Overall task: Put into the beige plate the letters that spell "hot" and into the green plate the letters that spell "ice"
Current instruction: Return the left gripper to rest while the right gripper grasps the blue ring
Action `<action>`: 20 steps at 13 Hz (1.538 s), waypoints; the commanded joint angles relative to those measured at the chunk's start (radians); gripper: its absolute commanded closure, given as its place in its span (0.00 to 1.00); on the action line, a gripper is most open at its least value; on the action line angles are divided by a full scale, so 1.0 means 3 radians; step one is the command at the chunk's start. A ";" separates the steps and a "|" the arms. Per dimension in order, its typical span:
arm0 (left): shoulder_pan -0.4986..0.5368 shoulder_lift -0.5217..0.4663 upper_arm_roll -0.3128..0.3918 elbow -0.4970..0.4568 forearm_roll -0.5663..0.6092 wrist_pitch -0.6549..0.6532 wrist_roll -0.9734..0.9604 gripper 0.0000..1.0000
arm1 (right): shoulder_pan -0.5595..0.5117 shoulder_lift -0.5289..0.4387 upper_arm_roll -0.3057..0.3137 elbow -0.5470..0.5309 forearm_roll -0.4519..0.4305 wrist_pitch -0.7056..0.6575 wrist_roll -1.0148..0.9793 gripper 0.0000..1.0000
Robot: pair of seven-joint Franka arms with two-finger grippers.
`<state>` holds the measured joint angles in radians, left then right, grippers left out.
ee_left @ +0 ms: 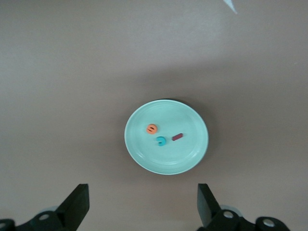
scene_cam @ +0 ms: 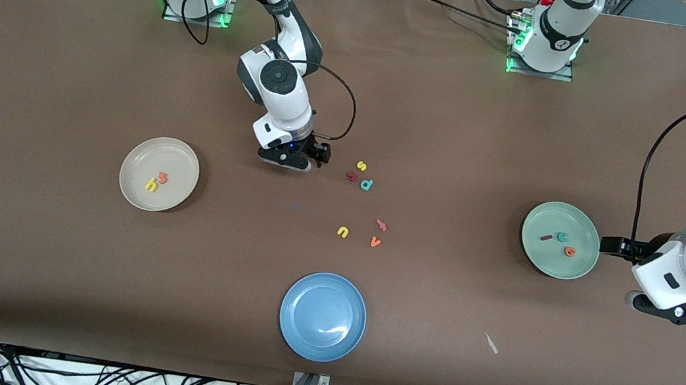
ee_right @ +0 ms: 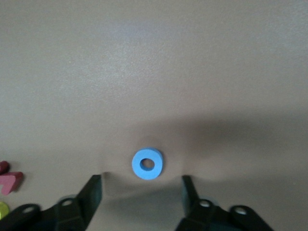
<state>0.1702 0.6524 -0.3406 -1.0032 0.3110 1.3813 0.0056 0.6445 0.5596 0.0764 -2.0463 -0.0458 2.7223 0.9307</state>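
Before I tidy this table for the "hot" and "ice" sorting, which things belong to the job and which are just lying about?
Job:
- beige plate with yellow h and orange t
- blue o on the table between the open right gripper's fingers
- green plate with i, c, e

Lying about:
- blue plate
- loose letters s, p, u, v

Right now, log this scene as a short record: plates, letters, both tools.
beige plate: holds yellow h and orange t
green plate: holds dark red i, teal c, orange e
blue o: on the table, between the right tool's fingers
right tool: low over the blue o, fingers apart, not yet gripping
left tool: open, moving away from the green plate
blue plate: nearest the front camera
spare letters: scattered mid-table
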 commanded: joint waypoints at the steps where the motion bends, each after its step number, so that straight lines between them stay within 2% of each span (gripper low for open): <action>1: -0.0392 -0.0236 0.0755 0.0056 -0.0631 -0.0049 0.0130 0.02 | 0.0045 0.0052 -0.0065 0.0041 -0.0184 0.0012 0.0027 0.44; 3: -0.0475 -0.0399 0.0844 -0.0071 -0.0694 0.0160 0.0109 0.03 | 0.0045 0.0047 -0.0101 0.0046 -0.0200 0.0012 0.0006 0.44; 5: -0.0460 -0.0624 0.0849 -0.0448 -0.0725 0.0405 0.0104 0.04 | 0.0045 0.0052 -0.0162 0.0051 -0.0312 0.0012 -0.0004 0.44; 7: -0.0455 -0.0910 0.0854 -0.0989 -0.0745 0.0823 0.0079 0.03 | 0.0045 0.0072 -0.0163 0.0051 -0.0323 0.0017 0.0006 0.44; 9: -0.0475 -0.1065 0.0925 -0.1267 -0.0745 0.1071 0.0073 0.01 | 0.0045 0.0098 -0.0163 0.0056 -0.0318 0.0017 0.0022 0.46; 12: -0.0414 -0.1070 0.0967 -0.1279 -0.0816 0.1071 0.0099 0.00 | 0.0050 0.0108 -0.0163 0.0061 -0.0318 0.0017 0.0037 0.46; 15: -0.0256 -0.1024 0.0946 -0.1263 -0.0940 0.1071 0.0130 0.00 | 0.0050 0.0113 -0.0157 0.0056 -0.0328 0.0022 0.0032 0.60; 19: -0.0306 -0.0978 0.0946 -0.1268 -0.0934 0.1066 0.0130 0.00 | 0.0050 0.0103 -0.0163 0.0051 -0.0343 0.0022 0.0006 0.84; 20: -0.0306 -0.0978 0.0941 -0.1263 -0.0940 0.1066 0.0130 0.00 | 0.0045 0.0103 -0.0158 0.0046 -0.0343 0.0017 0.0006 0.84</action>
<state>0.0851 0.3705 -0.0637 -1.3678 0.0585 1.6882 0.0261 0.6509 0.5587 0.0403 -2.0374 -0.1295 2.7215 0.9297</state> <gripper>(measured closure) 0.000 0.727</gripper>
